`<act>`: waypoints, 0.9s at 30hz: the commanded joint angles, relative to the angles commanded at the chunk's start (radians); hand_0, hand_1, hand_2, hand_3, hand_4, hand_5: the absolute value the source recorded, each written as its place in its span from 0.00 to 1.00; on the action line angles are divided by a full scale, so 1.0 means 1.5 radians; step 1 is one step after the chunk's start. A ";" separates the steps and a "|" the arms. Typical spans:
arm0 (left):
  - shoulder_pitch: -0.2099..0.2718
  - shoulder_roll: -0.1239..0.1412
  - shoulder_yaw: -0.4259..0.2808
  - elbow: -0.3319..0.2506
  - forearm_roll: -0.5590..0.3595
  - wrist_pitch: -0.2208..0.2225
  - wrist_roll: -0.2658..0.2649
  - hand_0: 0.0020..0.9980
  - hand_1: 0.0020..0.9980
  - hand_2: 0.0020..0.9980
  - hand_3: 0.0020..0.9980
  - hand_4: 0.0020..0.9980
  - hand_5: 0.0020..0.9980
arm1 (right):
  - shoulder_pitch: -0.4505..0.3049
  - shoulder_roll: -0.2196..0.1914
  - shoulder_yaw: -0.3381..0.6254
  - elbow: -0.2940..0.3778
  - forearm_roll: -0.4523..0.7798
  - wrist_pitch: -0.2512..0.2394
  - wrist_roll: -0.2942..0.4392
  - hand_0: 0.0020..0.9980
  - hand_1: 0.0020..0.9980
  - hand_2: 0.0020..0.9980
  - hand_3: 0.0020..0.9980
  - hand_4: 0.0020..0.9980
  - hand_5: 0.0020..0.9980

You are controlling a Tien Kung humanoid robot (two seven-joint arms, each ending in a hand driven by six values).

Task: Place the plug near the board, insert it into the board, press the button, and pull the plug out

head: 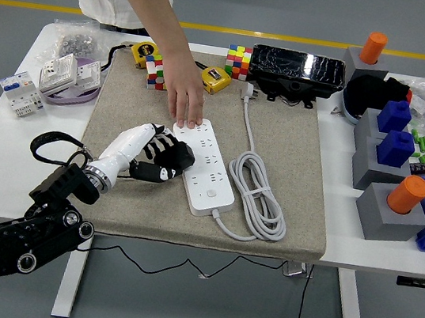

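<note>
Plug (247, 90) first: the board's own lies loose at the far end of the mat (285, 210), near the black box (296, 68), its grey cord (258, 186) running back in coils to the white board (203, 166). The one for the job, a black one in the robot's left hand, is already at the sockets.

A person's hand (185, 99) presses flat on the board's far end, I'd guess to pin it so it won't slide when pushed or pulled.

From the left, the robot's left hand (161, 158) sits against the board's near-left edge, fingers curled in. They grip the black plug; the dark fingers hide part of it. The right arm isn't in sight. Everything sits on the white counter (12, 161).
</note>
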 joint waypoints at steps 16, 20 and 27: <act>-0.001 0.000 0.001 0.002 -0.002 -0.002 -0.017 0.76 0.82 0.78 0.80 1.00 0.25 | 0.000 -0.001 0.001 0.001 0.000 0.001 -0.001 0.58 0.65 0.66 0.56 0.91 0.43; 0.000 0.000 0.000 0.000 -0.007 0.000 -0.022 0.75 0.83 0.79 0.80 1.00 0.30 | 0.000 0.000 0.001 0.002 -0.001 0.001 -0.001 0.58 0.65 0.66 0.56 0.91 0.43; 0.005 0.002 -0.009 -0.012 -0.020 0.008 -0.037 0.75 0.82 0.79 0.80 1.00 0.33 | 0.000 -0.001 0.002 0.003 -0.002 0.000 -0.001 0.58 0.65 0.66 0.56 0.91 0.43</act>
